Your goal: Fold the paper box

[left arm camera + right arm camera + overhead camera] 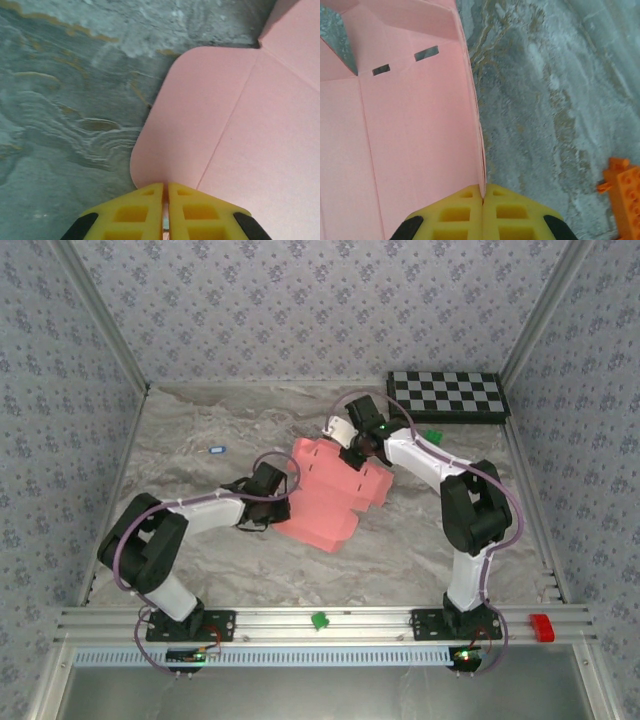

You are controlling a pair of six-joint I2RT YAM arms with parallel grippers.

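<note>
Box (325,495) sits mid-surface (200,560). Left fingers (140,212) are pressed together on its rounded flap, and right fingers (512,210) pinch a side edge. Best, I'd say: keep both pinches firm, rotate slowly along the creases, avoid buckling thin card.

A: Any writing, labels or numbers to read?
B: None legible. The paper box (325,495) is plain pink card, and the checkerboard (448,396) at the upper right carries black and white squares, no characters.
</note>
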